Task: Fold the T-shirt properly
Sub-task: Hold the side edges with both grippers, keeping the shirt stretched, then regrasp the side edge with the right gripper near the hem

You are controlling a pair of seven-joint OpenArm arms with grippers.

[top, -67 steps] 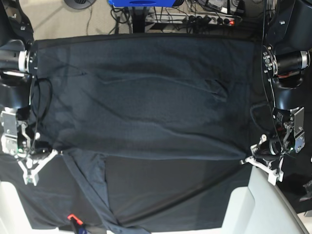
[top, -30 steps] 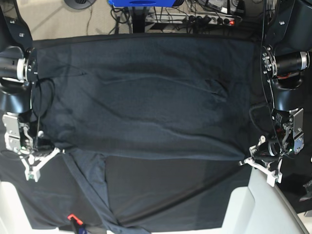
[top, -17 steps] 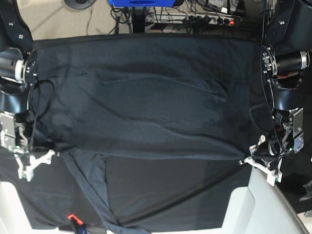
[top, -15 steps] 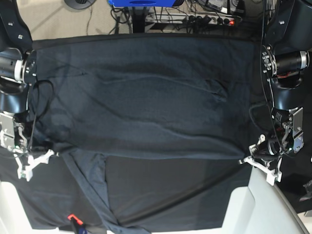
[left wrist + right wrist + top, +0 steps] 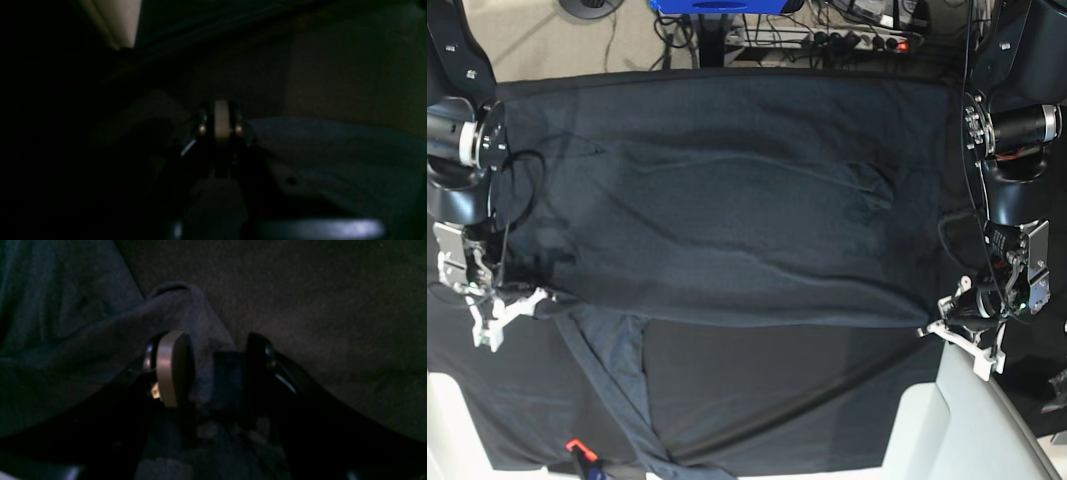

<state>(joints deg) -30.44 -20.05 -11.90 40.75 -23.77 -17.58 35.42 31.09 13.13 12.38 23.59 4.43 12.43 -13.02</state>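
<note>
T-shirt (image 5: 727,200) over black tablecloth (image 5: 767,390)

The T-shirt (image 5: 727,210) covers most of the tablecloth (image 5: 757,390); bare cloth lies open along the near edge.

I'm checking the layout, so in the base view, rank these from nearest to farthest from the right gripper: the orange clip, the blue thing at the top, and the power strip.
Measured from the right gripper, at that view's left edge:
1. Orange clip, bottom edge, just below the gripper's side.
2. Blue thing, top edge, near centre.
3. Power strip, top, toward the far side.
</note>
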